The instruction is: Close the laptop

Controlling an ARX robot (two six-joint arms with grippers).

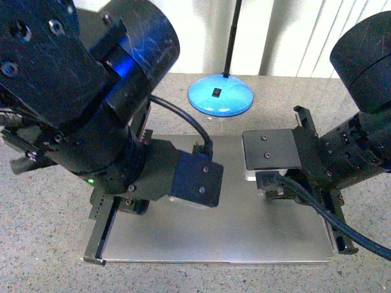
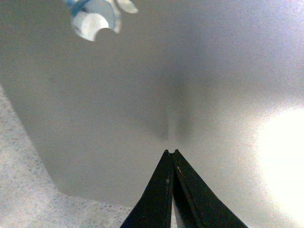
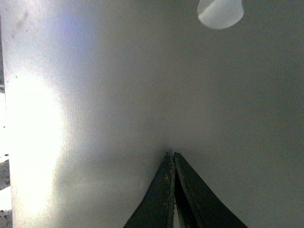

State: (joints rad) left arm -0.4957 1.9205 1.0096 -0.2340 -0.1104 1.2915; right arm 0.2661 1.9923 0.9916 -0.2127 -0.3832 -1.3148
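The laptop [image 1: 244,229] lies on the table with its grey-silver lid flat down, and no keys or screen show. My left gripper [image 2: 170,152] is shut, its tips meeting on the lid [image 2: 118,95] some way from the pale apple logo [image 2: 97,16]. My right gripper [image 3: 170,154] is also shut, its tips touching the lid [image 3: 142,71], with part of the logo [image 3: 220,12] at the frame edge. In the front view the left arm [image 1: 122,159] hangs over the lid's left part and the right arm [image 1: 330,159] over its right part. Both sets of fingers are partly hidden there.
A blue round lamp base [image 1: 220,96] with a black pole [image 1: 231,36] stands just behind the laptop. The speckled grey table [image 1: 43,244] runs around it. A white slatted wall [image 1: 293,36] closes the back.
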